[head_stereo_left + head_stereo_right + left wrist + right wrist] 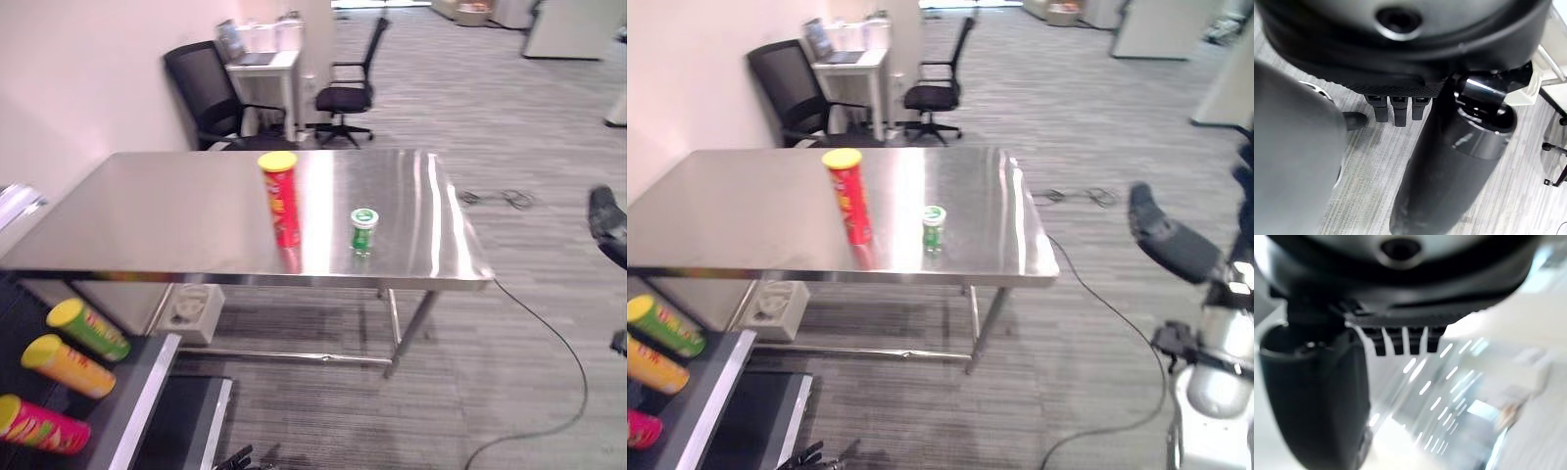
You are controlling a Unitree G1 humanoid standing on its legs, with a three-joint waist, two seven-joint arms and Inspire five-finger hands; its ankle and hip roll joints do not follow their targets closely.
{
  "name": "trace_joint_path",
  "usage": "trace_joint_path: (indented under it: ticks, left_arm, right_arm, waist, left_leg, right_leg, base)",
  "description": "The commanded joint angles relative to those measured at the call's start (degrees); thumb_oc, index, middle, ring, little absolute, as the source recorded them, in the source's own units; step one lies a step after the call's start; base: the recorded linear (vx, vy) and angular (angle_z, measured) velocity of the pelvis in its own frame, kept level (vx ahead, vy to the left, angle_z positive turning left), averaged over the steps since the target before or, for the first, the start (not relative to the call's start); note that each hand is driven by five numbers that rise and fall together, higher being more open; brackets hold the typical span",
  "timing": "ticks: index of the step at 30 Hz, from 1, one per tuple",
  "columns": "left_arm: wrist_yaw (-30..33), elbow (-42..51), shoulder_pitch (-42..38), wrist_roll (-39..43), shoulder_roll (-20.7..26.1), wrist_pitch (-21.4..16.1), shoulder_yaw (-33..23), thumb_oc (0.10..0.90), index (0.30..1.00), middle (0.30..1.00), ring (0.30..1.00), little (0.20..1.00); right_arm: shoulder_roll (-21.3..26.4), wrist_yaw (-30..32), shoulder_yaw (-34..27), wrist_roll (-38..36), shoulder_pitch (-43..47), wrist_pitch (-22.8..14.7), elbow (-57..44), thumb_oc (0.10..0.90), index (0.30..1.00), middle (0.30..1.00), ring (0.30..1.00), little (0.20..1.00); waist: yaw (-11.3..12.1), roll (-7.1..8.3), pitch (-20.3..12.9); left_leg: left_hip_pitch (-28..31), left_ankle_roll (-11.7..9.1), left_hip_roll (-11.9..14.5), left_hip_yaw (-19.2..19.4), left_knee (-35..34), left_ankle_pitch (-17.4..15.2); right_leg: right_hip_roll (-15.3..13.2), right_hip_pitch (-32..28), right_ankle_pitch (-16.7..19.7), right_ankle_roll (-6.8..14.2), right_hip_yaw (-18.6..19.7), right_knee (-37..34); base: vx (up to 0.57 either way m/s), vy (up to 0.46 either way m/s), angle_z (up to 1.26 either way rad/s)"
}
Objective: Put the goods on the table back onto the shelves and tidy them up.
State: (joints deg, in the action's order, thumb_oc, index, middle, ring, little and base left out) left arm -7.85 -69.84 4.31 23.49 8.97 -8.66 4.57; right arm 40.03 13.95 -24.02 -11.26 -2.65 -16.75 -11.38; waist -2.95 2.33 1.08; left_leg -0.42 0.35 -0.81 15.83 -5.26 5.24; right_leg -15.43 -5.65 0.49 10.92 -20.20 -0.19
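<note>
On the steel table (pixel 147 211) a tall red chip can (pixel 280 198) with a yellow lid stands upright near the middle. Just to its right stands a small green cup (pixel 364 229) with a white-and-green lid. At the lower left, a dark shelf (pixel 137 406) holds three cans standing upright: green (pixel 88 329), orange (pixel 69 365) and pink (pixel 41 424). My right hand (pixel 1161 235) hangs in the air to the right of the table, fingers (pixel 1403 340) straight, holding nothing. My left hand (pixel 1459 147) is low over the carpet, open and holding nothing.
Two black office chairs (pixel 208 93) (pixel 348 93) and a small white desk (pixel 263 67) with a laptop stand beyond the table. A white box (pixel 191 311) sits on the floor under the table. Grey carpet stretches to the right.
</note>
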Motion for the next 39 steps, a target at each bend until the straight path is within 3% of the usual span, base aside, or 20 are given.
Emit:
trace_joint_path:
  ticks: [1, 6, 12, 15, 21, 28, 39]
  left_arm:
    - [0.68, -0.7, -3.04, -1.56, 0.34, -1.47, 0.7, 0.8, 0.9, 0.9, 0.9, 0.9]
    - [0.66, -0.74, -2.63, -0.1, 0.67, -1.21, 1.06, 0.8, 0.9, 0.9, 0.9, 0.9]
    - [0.61, -0.8, -2.42, 1.12, 0.76, -1.21, 0.8, 0.8, 0.9, 0.9, 0.9, 0.9]
    - [0.97, -1.14, -2.9, 0.7, 0.61, -1.28, 1.31, 0.8, 0.9, 0.9, 0.9, 0.9]
    - [1.37, -1.04, -3.02, 1.12, 0.54, -1.53, 1.32, 0.8, 0.9, 0.9, 0.9, 0.9]
    - [1.07, -0.98, -2.45, 0.79, 0.73, -1.74, 1.91, 0.8, 0.9, 0.9, 0.9, 0.9]
    - [1.49, -0.63, -2.08, 1.03, 0.99, -1.94, 1.87, 0.8, 0.9, 0.9, 0.9, 0.9]
  right_arm:
    - [3.94, -0.65, -0.24, -1.38, 8.24, -2.52, 2.31, 0.8, 0.9, 0.9, 0.9, 0.9]
    - [5.97, -2.91, 8.85, -2.11, 14.26, 0.27, 9.15, 0.8, 0.9, 0.9, 0.9, 0.9]
    - [6.94, -3.88, 13.99, -2.69, 18.77, 1.21, 14.38, 0.8, 0.9, 0.9, 0.9, 0.9]
    - [7.74, -2.66, 17.63, 0.58, 22.49, 2.73, 18.71, 0.8, 0.9, 0.9, 0.9, 0.9]
    - [6.92, -1.48, 17.12, 0.94, 22.95, 2.23, 20.3, 0.8, 0.9, 0.9, 0.9, 0.9]
    - [4.83, -3.99, 20.26, -1.87, 23.12, 2.35, 24.29, 0.8, 0.9, 0.9, 0.9, 0.9]
    - [3.66, -3.24, 23.74, 0.03, 25.54, 3.58, 29.84, 0.8, 0.9, 0.9, 0.9, 0.9]
  waist:
    - [3.12, 1.06, 0.99]
    - [5.71, 1.86, 0.8]
    - [6.82, 2.31, 0.93]
    - [7.83, 2.8, 1.0]
    - [8.5, 3.14, 1.0]
    - [9.63, 3.61, 0.89]
    - [10.83, 4.03, 1.15]
  left_leg:
    - [2.7, -0.59, 0.78, -0.8, 0.26, -4.73]
    - [2.57, -0.49, 0.51, -1.91, 0.26, -4.32]
    - [2.76, -0.57, 0.4, -2.76, 0.26, -4.42]
    - [2.58, -0.63, 0.42, -3.51, 0.26, -4.33]
    - [2.32, -0.67, 0.43, -4.2, 0.26, -4.37]
    - [2.03, -0.84, 0.32, -4.73, 0.26, -4.35]
    - [1.68, -0.74, -0.18, -5.25, 0.26, -4.51]
  right_leg:
    - [-1.99, 0.54, 9.09, 1.48, 0.43, 2.34]
    - [-2.25, -0.43, 9.35, 1.37, -1.29, 2.32]
    - [-2.21, -1.11, 9.14, 1.4, -2.17, 2.38]
    - [-2.08, -1.54, 9.17, 1.3, -2.97, 2.43]
    - [-1.87, -1.86, 8.83, 1.26, -3.64, 2.19]
    - [-1.72, -2.14, 8.94, 1.23, -4.38, 1.59]
    - [-1.98, -2.42, 9.71, 1.55, -5.0, 1.45]
  base:
    - [0.01, -0.005, 0.21]
    - [0.01, -0.005, 0.25]
    - [0.01, -0.001, 0.07]
    - [0.03, -0.004, 0.05]
    - [0.01, 0.0, 0.01]
    - [0.0, 0.001, 0.0]
    - [0.01, 0.006, 0.03]
